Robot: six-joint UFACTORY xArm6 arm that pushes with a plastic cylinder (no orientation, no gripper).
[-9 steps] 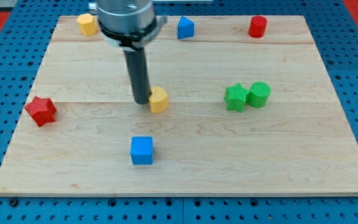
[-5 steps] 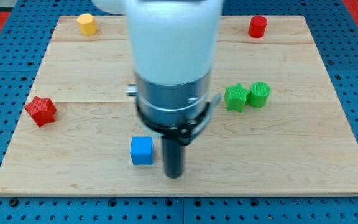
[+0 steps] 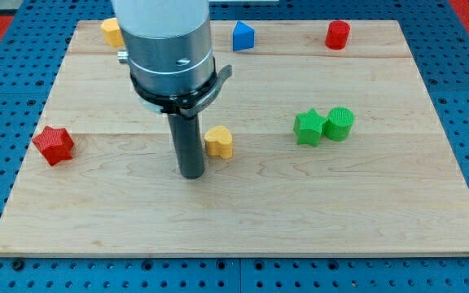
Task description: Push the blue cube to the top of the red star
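Now | my tip (image 3: 191,172) at nine o'clock of yellow plastic heart block (image 3: 218,142) | no claw, plain rod | blue cube hidden | red plastic star (image 3: 53,145) well apart | best find cube first.

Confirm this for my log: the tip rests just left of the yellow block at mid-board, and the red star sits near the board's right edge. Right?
Not quite. The camera view shows the red star near the board's left edge, not the right. The rest holds: my tip rests just left of the yellow block at mid-board.

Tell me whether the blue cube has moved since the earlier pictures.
Yes, it has moved. It no longer shows near the board's bottom edge; my tip stands about there, beside the yellow block, but the rod does not hide that spot.
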